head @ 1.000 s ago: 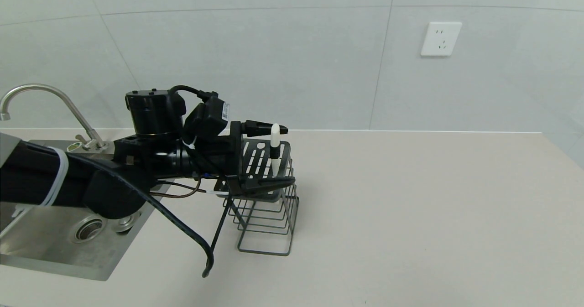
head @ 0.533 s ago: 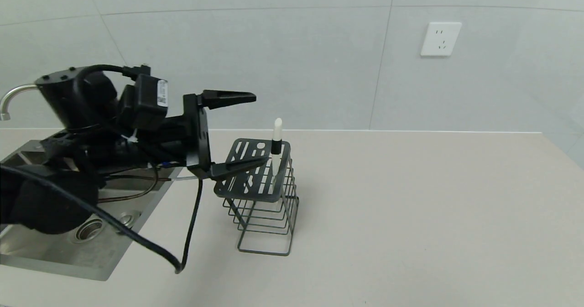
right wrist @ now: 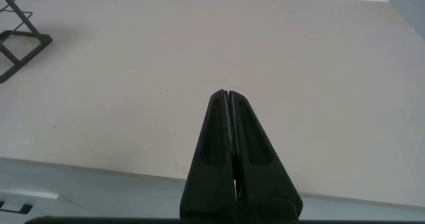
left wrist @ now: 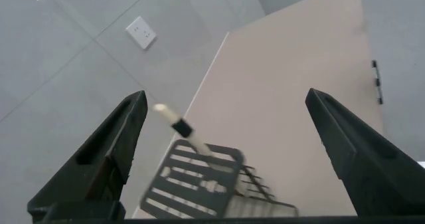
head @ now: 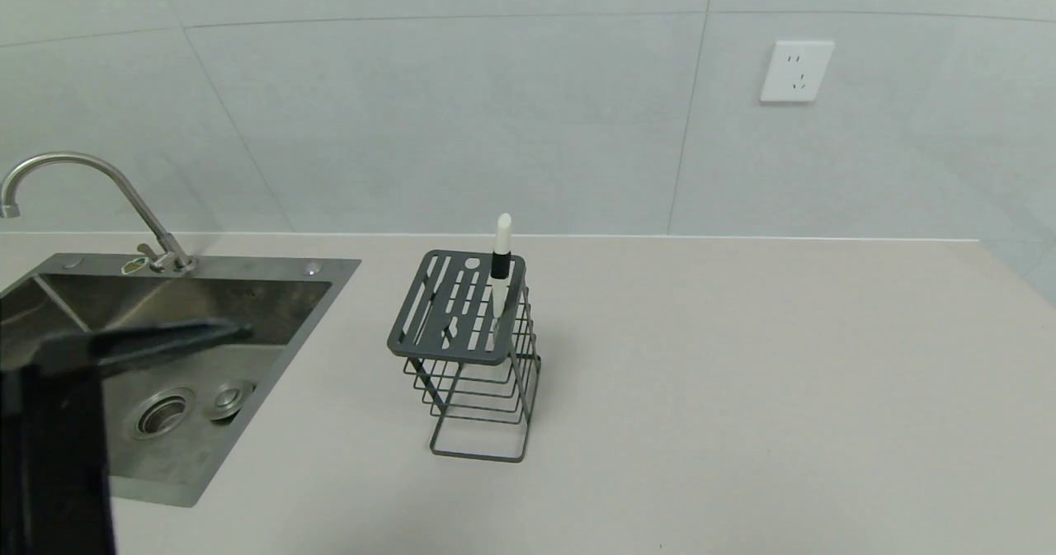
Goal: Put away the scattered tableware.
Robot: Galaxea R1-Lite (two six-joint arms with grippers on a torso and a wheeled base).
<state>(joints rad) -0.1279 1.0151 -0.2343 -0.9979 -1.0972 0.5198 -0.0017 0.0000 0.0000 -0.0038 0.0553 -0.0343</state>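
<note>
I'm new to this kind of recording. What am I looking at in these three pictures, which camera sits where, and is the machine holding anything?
This is a two-armed robot at a kitchen counter. The wide picture comes from a camera on its head, looking forward and down. It shows a sink with a faucet, a wall socket, and a wire rack with a white-handled utensil standing in it, handle up. Its working end is hidden, so I cannot tell what kind it is. The other two pictures come from cameras on the wrists. The left gripper is open and empty, with the rack beyond it. The right gripper is shut on nothing, over the counter.
</note>
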